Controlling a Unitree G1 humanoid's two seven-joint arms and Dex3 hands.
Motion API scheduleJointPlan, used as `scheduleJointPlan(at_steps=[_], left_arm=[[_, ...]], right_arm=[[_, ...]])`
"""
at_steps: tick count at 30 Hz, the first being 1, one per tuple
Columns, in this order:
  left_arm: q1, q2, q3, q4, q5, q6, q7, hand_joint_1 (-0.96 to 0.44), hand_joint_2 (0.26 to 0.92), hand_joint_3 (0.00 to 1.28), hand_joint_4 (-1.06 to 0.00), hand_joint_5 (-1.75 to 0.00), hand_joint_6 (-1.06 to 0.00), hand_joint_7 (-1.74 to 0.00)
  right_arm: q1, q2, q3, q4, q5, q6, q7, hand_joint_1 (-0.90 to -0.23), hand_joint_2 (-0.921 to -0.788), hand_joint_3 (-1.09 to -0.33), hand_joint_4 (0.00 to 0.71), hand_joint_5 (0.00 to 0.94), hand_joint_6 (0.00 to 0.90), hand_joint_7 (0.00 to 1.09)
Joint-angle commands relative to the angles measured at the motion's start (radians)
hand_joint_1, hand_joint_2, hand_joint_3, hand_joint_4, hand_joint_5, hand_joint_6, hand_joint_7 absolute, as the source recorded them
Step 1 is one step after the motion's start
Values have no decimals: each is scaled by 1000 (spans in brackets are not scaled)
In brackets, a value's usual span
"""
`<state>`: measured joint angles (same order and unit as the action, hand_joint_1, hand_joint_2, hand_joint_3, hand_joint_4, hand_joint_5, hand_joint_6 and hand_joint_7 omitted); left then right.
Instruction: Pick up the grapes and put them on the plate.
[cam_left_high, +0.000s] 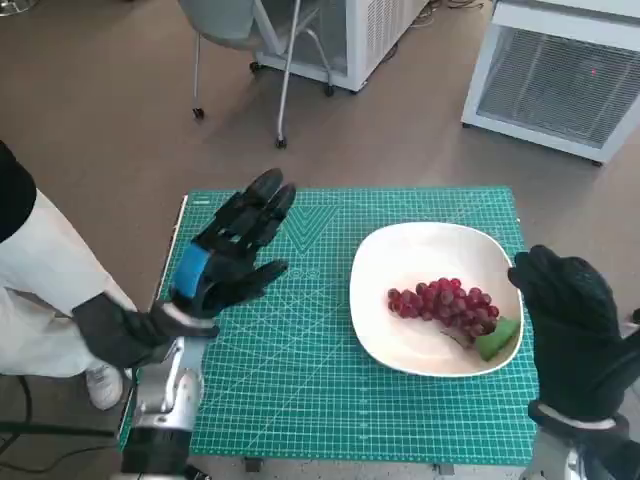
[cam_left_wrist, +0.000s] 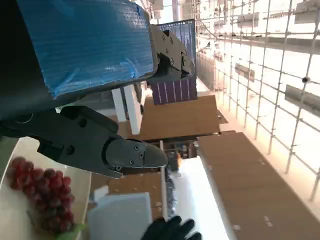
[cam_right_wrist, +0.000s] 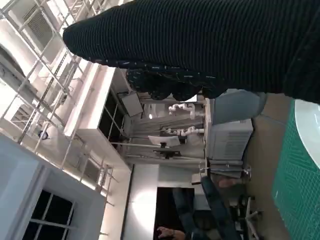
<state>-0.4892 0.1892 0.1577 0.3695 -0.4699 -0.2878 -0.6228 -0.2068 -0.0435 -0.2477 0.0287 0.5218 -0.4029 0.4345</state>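
Grapes lie on the white plate, just left of the gloved right hand, which holds nothing, fingers loosely apart. Farther left, the left hand hovers spread over the green cutting mat.

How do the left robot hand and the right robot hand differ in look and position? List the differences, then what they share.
The left robot hand is black with blue tape on its back; the right robot hand wears a black knitted glove. The left hovers over bare green mat, away from the plate; the right sits at the plate's edge, near the grapes. Both hold nothing.
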Motion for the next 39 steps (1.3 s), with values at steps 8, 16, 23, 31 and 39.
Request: scheduleJointPlan(at_steps=[8, 16, 23, 31, 39], left_arm=[[83, -25, 19, -92, -43, 62, -2, -462, 921, 266, -196, -5, -316, -1], [104, -28, 15, -106, -31, 69, -4, -457, 921, 259, -195, -3, -312, 0], [111, -27, 10, -104, -14, 60, -7, -456, 921, 256, -199, -5, -313, -1], [116, -30, 10, -105, -11, 68, -18, -447, 921, 253, -202, -5, -314, -1], [120, -30, 10, -103, -5, 63, -27, -442, 921, 248, -205, -5, -317, -3]], right_arm=[[4, -21, 0, 23, 5, 23, 12, -373, -921, -505, 517, 475, 293, 852], [2, -27, -1, 24, 8, 25, 15, -373, -921, -506, 515, 478, 291, 852], [0, -31, -1, 22, 8, 27, 15, -373, -921, -508, 513, 481, 289, 855], [-1, -32, -1, 23, 6, 25, 16, -373, -921, -508, 511, 485, 287, 857], [1, -33, 0, 22, 1, 22, 15, -375, -921, -508, 510, 487, 287, 858]])
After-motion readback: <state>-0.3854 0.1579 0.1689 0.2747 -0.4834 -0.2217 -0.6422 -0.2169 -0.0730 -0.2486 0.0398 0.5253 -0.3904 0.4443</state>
